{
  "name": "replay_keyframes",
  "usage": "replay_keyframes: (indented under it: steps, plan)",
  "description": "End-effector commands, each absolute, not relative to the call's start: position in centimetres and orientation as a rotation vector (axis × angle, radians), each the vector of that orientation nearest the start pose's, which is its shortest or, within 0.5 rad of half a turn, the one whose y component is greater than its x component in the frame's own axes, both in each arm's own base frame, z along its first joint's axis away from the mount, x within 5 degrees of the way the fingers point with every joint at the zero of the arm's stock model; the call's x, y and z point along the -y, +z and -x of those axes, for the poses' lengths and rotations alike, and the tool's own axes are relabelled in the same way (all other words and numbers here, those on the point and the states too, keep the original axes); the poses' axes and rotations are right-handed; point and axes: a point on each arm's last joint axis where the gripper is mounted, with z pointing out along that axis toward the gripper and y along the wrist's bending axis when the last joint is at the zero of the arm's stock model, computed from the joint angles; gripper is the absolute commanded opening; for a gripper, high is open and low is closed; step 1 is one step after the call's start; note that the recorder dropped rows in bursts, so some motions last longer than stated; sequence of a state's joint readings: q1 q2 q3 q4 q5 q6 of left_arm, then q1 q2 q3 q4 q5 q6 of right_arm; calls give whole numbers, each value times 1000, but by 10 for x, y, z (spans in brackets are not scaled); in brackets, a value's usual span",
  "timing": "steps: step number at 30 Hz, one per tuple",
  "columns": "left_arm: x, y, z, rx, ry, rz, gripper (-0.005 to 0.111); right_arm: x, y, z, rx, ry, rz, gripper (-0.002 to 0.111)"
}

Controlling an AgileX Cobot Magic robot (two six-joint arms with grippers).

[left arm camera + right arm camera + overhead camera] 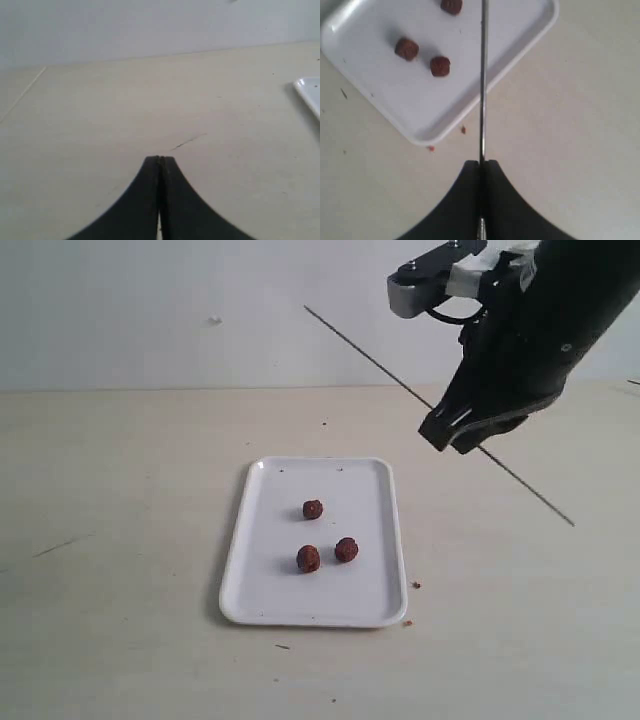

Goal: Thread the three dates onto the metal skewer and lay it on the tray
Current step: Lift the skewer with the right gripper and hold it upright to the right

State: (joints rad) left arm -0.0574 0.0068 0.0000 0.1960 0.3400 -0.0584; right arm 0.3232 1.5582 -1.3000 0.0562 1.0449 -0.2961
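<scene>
- Nearest on the desk (120, 640), a small dark fleck (283, 646) lies just in front of the tray (365, 585).
- One reddish crumb (406, 622) sits at the tray's near right corner. Another crumb (416, 585) lies a little farther along that side. Both are on the desk, off the rim.
- A thin scratch (60, 545) marks the desk well to the left of the tray.
- My left tool (160, 159) has its fingers pressed flat together with nothing between them. It hangs over the desk, and one corner of the tray shows at the edge of its wrist view.
- My right tool (452, 438) is clamped on the metal skewer (380, 363), up in the air beyond the tray and to its right.
- The rod runs through my grip at a slant. The long end rises toward the far left and the shorter end points down to the right. I cannot tell whether that tip meets the desk.
- In my right wrist view the skewer reaches straight out from the fingers and crosses over one side of the tray. The fruit lies off to one side of it, none touching.
- The tray lies flat and holds all three fruits. The left date (309, 559) and right date (346, 549) sit near each other but apart, and the far date (313, 509) sits alone behind them.
- Beyond the desk stands a pale wall (150, 310).
</scene>
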Motion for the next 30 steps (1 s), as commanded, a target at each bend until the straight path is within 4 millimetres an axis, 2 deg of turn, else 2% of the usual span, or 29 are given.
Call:
replay_keyframes:
  steps: [1,3,6,9,10,15,16,17,19,20,24,27,30]
  plan:
    - [-4,188,-55,-1760,167,-170,0,-105,274,-294,-2599,210,674,0]
    - [-4,188,-55,-1750,189,-189,0,-101,274,-289,-2640,161,717,0]
    - [0,195,-56,-1688,26,-62,0,-99,283,-285,-2608,156,713,0]
    - [3,205,-56,-1559,-391,303,0,-96,302,-275,-2546,160,698,0]
    - [3,206,-56,-1539,-443,352,0,-95,308,-271,-2523,160,693,0]
    - [3,214,-56,-1447,-511,386,0,-92,323,-261,-2474,160,687,0]
    - [3,219,-55,-1388,-527,378,0,-92,324,-261,-2472,160,686,0]
    - [2,231,-53,-1248,-583,371,0,-91,324,-259,-2470,157,687,0]
    - [2,238,-51,-1190,-670,413,0,-91,325,-259,-2470,157,687,0]
    - [2,248,-49,-1179,-675,408,0,-91,324,-258,-2474,158,689,0]
    - [3,285,-54,-1390,-596,435,0,-90,321,-256,-2503,147,724,0]
    - [4,317,-67,-1564,-486,403,0,-87,310,-254,-2529,117,711,0]
    - [6,346,-89,-1739,-382,353,0,-79,289,-256,-2539,44,579,0]
